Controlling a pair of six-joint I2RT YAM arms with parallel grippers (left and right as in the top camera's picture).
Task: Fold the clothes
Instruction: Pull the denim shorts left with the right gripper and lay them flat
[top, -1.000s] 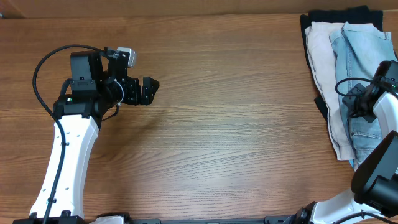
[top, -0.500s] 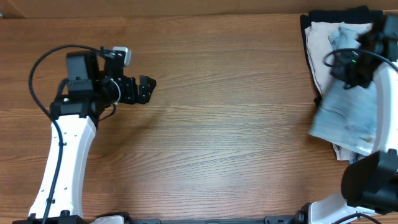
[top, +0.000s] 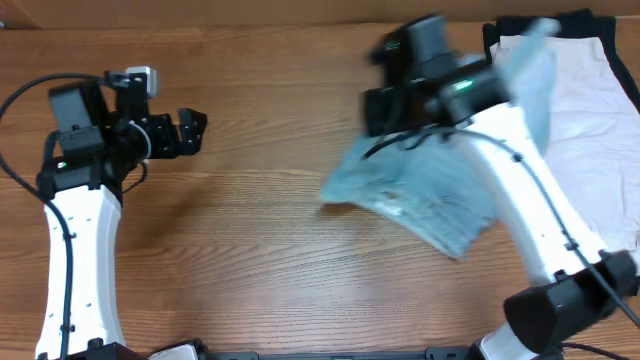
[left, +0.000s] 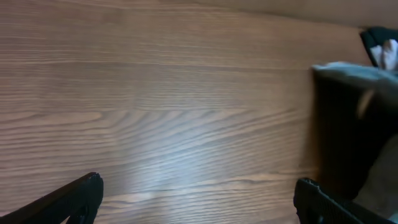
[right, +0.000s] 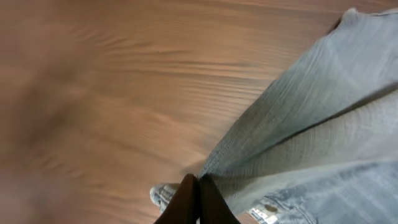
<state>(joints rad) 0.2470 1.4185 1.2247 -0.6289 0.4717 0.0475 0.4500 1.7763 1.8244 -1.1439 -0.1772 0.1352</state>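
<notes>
The faded light-blue denim shorts (top: 420, 195) hang blurred over the middle of the table, gathered and dangling. My right gripper (top: 385, 115) is shut on the edge of the denim shorts. In the right wrist view its closed black fingers (right: 198, 193) pinch the denim shorts (right: 311, 124) near the waist. The cream-white shorts (top: 585, 110) lie flat at the far right on top of the black garment (top: 570, 22). My left gripper (top: 195, 130) stands open at the left with nothing in it; only bare wood lies between its fingertips (left: 90, 186).
The wooden table (top: 260, 250) runs from the left arm to the hanging shorts. The pile of garments sits against the right back edge. The right arm (top: 530, 190) stretches diagonally across the right half.
My right gripper has carried the denim shorts off the pile, leftward to the table's middle. The cream-white shorts are now uncovered. My left arm has drawn back to the left.
</notes>
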